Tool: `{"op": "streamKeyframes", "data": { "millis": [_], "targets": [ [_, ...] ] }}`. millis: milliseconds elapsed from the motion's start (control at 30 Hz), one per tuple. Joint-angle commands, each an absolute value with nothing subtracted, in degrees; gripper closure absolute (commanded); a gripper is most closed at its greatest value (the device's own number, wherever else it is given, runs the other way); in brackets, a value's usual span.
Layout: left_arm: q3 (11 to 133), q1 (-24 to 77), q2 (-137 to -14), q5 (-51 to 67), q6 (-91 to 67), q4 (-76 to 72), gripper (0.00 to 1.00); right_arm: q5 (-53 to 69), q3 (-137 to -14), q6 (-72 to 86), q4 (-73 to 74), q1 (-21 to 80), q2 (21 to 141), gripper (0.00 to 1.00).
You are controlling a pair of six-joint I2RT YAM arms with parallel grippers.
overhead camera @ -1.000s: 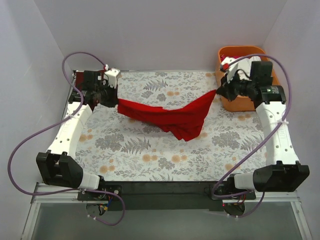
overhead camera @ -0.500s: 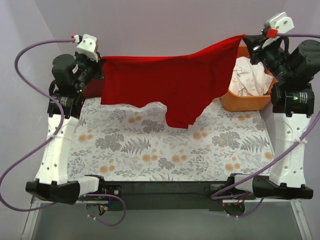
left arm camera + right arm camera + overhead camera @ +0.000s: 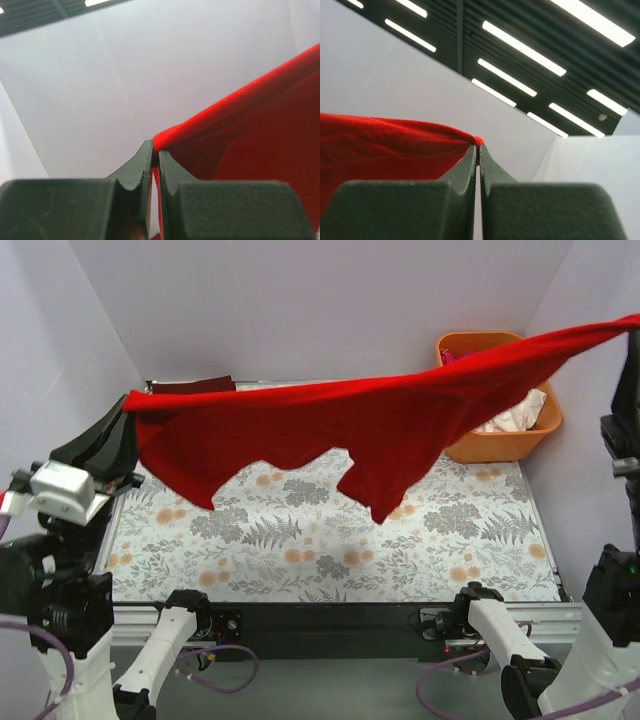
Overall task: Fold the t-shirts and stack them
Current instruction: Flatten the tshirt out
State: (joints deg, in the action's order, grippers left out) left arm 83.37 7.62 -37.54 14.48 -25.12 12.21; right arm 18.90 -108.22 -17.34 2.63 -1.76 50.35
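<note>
The red t-shirt [image 3: 330,425] hangs stretched above the floral worktop [image 3: 300,550], left jaws pinched on its 9 o'clock corner, right jaws on the 2 o'clock one (both clamped tight). Lower it evenly and taut, so it should land flat.

red t-shirt [image 3: 340,425]: off table [image 3: 300,560], now airborne | left gripper [image 3: 155,156], right gripper [image 3: 479,149]: raised high (cloth spread wide)

I held the t-shirt [image 3: 330,430] above the table [image 3: 300,540], between left gripper [image 3: 155,160] and right gripper [image 3: 478,150]. Behind it, far right, stood a basket [image 3: 500,448] holding clothes [image 3: 515,412].
</note>
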Motion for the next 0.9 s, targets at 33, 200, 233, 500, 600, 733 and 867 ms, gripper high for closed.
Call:
{"op": "streamKeyframes", "data": {
  "millis": [33, 200, 233, 500, 600, 733, 867],
  "targets": [
    [84.54, 7.21, -38.32, 12.23, -21.89, 14.14, 1.00, 14.59, -110.74, -21.00, -2.20, -1.93, 52.20, 0.99],
    [86.05, 7.21, -42.44, 10.63, -19.78, 20.99, 1.00, 16.43, -107.24, -22.06, -2.29, -1.93, 55.28, 0.99],
    [84.91, 7.21, -42.63, 12.11, -19.69, 21.61, 1.00, 17.31, -105.57, -22.67, -2.37, -1.93, 55.28, 0.99],
    [63.57, 7.21, -41.75, 18.27, -19.42, 20.93, 1.00, 32.34, -73.34, -25.66, -4.21, -1.93, 49.32, 0.99],
    [51.71, 7.21, -42.27, 19.16, -19.95, 14.97, 1.00, 34.10, -60.24, -29.69, -5.27, -1.41, 49.92, 0.99],
    [40.18, 7.21, -49.73, 19.95, -19.69, 5.12, 1.00, 32.53, -50.64, -34.97, -8.43, 2.00, 55.79, 0.99],
    [37.70, 7.21, -65.26, 19.25, -18.02, -4.54, 1.00, 28.31, -46.85, -38.66, -12.64, 6.23, 65.72, 0.99]
  ]
}}
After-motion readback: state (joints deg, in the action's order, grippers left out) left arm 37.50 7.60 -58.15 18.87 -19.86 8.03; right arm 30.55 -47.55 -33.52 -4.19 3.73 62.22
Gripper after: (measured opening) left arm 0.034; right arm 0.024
